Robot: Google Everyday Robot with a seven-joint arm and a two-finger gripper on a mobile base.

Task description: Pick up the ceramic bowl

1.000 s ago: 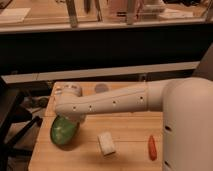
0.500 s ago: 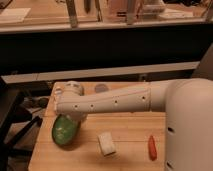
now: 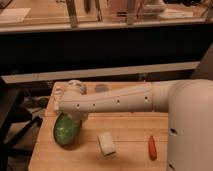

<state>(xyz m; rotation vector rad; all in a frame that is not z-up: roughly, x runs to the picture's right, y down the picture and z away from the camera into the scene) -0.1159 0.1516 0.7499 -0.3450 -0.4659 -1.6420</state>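
Note:
The ceramic bowl (image 3: 66,130) is a glossy green dish at the front left of the wooden table (image 3: 127,135). It hangs tilted from my gripper, with its inside facing the camera. Its upper rim disappears under my gripper (image 3: 73,116), at the end of the white arm (image 3: 117,102) that reaches in from the right. The gripper is shut on the bowl's top rim. The wrist hides the fingertips and the top of the bowl.
A white block (image 3: 105,143) lies just right of the bowl, and an orange-red object (image 3: 152,147) lies further right by my white body (image 3: 192,127). A small grey disc (image 3: 101,87) and a pale item (image 3: 59,91) sit at the back. A dark shelf runs behind the table.
Almost nothing differs. The arm stays over the table's left side, and the tilted bowl under the gripper has shifted only slightly.

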